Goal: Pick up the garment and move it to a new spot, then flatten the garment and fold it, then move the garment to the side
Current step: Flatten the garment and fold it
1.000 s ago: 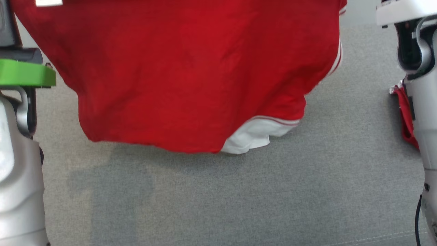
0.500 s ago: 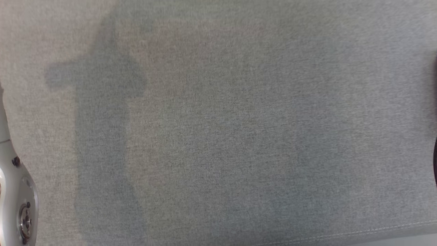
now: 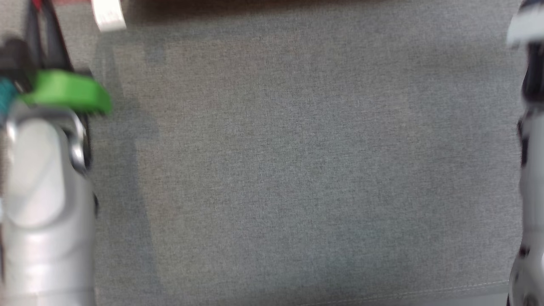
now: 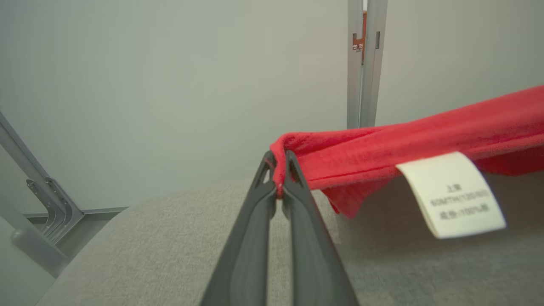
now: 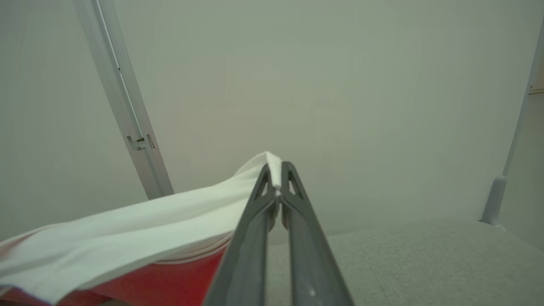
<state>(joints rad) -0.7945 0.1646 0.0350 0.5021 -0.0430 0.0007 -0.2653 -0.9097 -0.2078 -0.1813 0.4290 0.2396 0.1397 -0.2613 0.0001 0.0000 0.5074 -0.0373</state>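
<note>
You're mid-carry: left pincer (image 4: pixel 278 187) clamped on a corner of the red garment (image 4: pixel 425 140), right pincer (image 5: pixel 277 187) on its white edge, cloth slung between them, seemingly off the grey upholstery (image 4: pixel 170 246). Next, lower it evenly, taut.

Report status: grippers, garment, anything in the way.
Left gripper shut on garment, red edge. Right gripper shut on its white edge. Cloth spans between them above grey surface, care label dangling. Metal frame post behind, apart.
</note>
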